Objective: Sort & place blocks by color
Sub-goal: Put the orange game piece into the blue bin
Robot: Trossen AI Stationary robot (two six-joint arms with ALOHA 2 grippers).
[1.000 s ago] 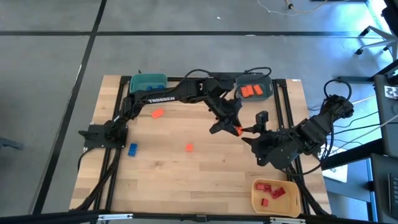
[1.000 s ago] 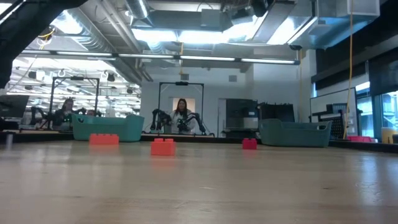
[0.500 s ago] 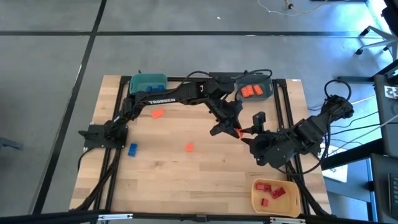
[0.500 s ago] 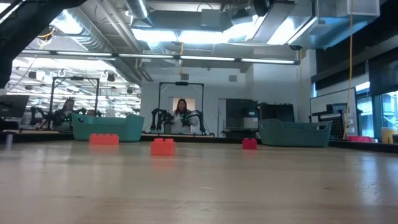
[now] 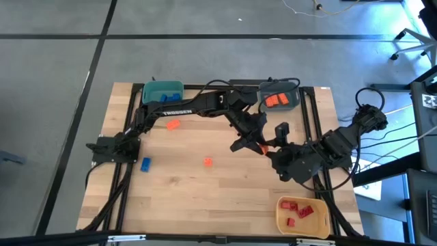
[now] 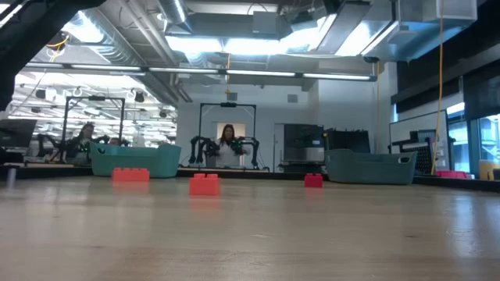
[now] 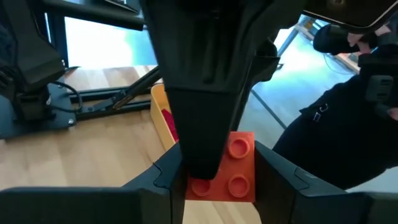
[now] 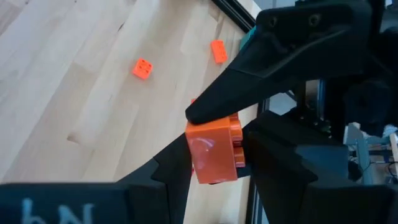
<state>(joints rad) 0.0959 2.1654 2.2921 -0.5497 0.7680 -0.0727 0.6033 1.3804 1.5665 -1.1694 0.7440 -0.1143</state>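
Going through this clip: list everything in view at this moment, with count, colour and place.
Held block: one, orange, in the air between both tools.
Loose orange blocks: two, on the table, left of centre and mid-table.
Loose blue block: one, near the left edge.
Teal bin: one, far left corner, blue blocks inside.
Grey-blue bin: one, far right, orange blocks inside.
Yellow bin: one, near right corner, several red blocks inside.
Table: one, light wood.
People: one close by the near side of the table, others far behind the table.
Left tool: closed on the held block.
Right tool: part open around it.
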